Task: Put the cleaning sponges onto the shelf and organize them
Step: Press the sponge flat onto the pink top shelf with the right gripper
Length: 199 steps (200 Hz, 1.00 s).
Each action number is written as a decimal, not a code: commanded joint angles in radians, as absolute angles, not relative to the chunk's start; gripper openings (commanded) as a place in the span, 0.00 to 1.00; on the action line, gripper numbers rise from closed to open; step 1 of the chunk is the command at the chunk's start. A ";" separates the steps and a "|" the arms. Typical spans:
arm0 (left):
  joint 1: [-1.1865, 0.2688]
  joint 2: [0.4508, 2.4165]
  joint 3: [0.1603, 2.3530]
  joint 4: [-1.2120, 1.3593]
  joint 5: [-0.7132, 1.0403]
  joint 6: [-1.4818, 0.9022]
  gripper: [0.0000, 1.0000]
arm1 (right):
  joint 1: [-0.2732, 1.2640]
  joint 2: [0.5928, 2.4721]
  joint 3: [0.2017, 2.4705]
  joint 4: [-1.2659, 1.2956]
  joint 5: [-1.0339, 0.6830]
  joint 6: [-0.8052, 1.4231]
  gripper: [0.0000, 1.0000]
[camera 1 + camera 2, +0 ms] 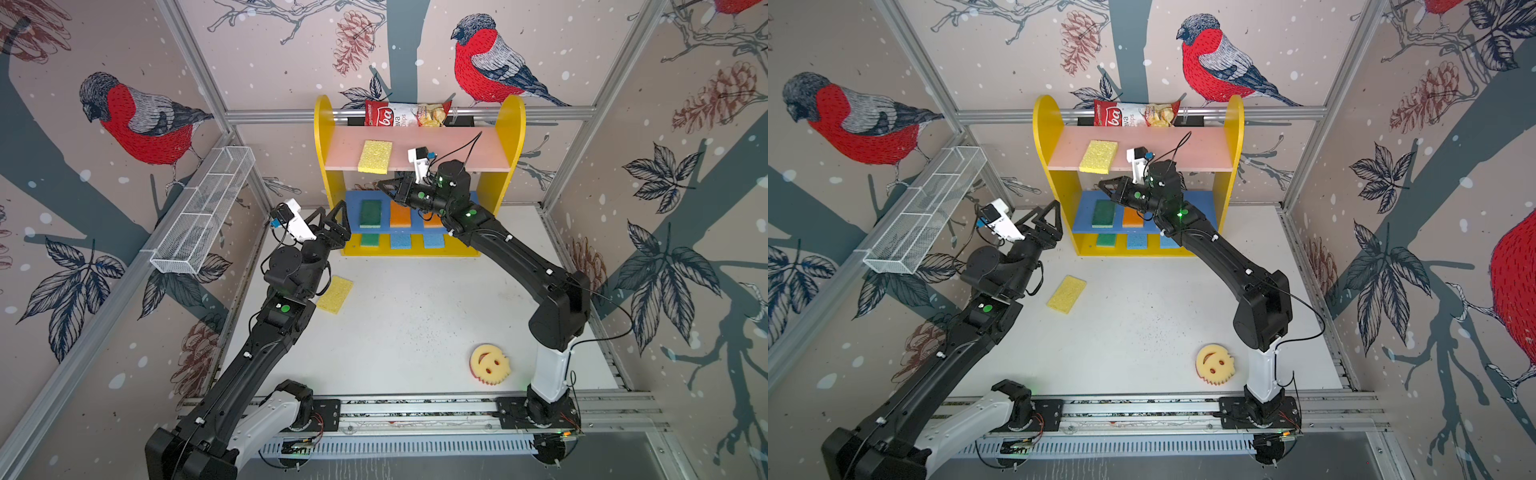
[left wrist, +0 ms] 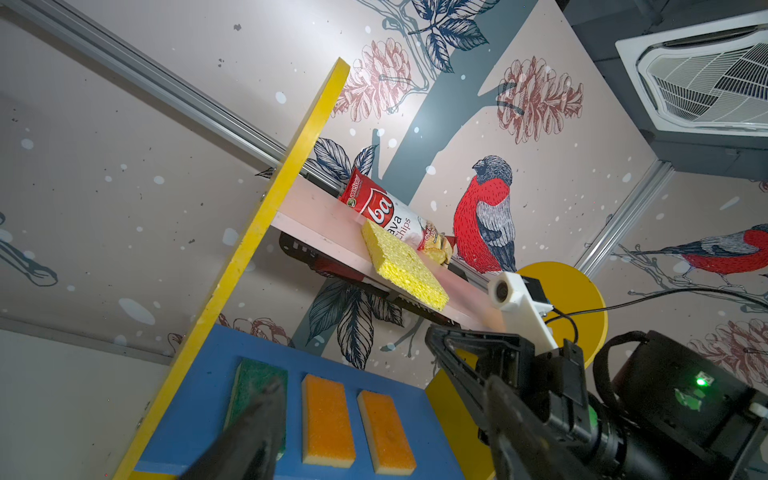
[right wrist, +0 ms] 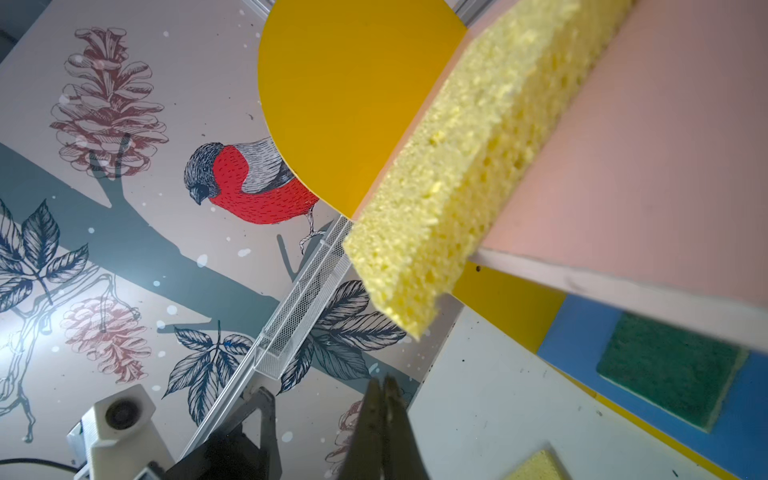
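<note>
Nearest me, by my right arm's base, the round pale-yellow smiley-face foam sponge (image 1: 490,363) lies face up on the white surface (image 1: 415,324). Further in, beside my left arm, a flat yellow rectangular sponge (image 1: 336,294) lies on the surface too.

My left jaws stand wide and empty, just off the front left corner of the small wooden shelf with yellow round-topped side panels (image 1: 514,133). On its yellow base sit a green sponge (image 1: 370,240) and two blue sponges (image 1: 400,241) (image 1: 433,240) in a row. On the blue middle board lie a green-topped sponge (image 1: 370,213) and two orange sponges (image 2: 328,419) (image 2: 386,432), side by side and apart.

My right jaws are pressed together on nothing, in front of the gap between the blue and pink boards. Just above them a porous yellow sponge (image 1: 375,156) lies on the pink top board, its near end overhanging the front edge.

Behind that board stands a red-and-white crisp bag (image 1: 405,114); I can read "ava chips" under large white letters that look like "ba". A white wire-mesh basket (image 1: 203,208) hangs on the left wall.
</note>
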<state>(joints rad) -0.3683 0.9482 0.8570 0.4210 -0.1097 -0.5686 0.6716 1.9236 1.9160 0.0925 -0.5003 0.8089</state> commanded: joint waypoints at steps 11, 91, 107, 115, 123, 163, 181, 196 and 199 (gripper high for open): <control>-0.361 0.941 0.851 0.420 -0.120 -0.565 0.75 | 0.674 1.971 2.016 0.046 -0.451 0.729 0.00; -0.350 0.953 0.850 0.424 -0.109 -0.568 0.75 | 0.661 2.091 2.173 0.016 -0.442 0.730 0.00; -0.347 0.955 0.850 0.424 -0.107 -0.569 0.75 | 0.656 2.095 2.178 0.029 -0.440 0.734 0.00; -0.346 0.956 0.850 0.425 -0.105 -0.571 0.75 | 0.652 2.097 2.178 0.038 -0.442 0.741 0.00; -0.345 0.959 0.849 0.425 -0.103 -0.573 0.75 | 0.649 2.098 2.178 0.046 -0.445 0.748 0.00; -0.343 0.968 0.848 0.431 -0.093 -0.579 0.75 | 0.637 2.096 2.175 0.059 -0.452 0.761 0.00; -0.341 0.973 0.848 0.431 -0.088 -0.584 0.75 | 0.634 2.089 2.166 0.068 -0.454 0.765 0.00; -0.341 0.974 0.847 0.432 -0.084 -0.586 0.75 | 0.632 2.084 2.157 0.079 -0.456 0.769 0.00; -0.341 0.974 0.849 0.432 -0.083 -0.586 0.75 | 0.632 2.081 2.155 0.081 -0.456 0.769 0.00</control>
<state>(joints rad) -0.3431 0.9726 0.8494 0.4072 -0.1036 -0.5770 0.6453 2.0918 2.1651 0.0128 -0.4957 0.7658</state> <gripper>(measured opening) 0.747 0.064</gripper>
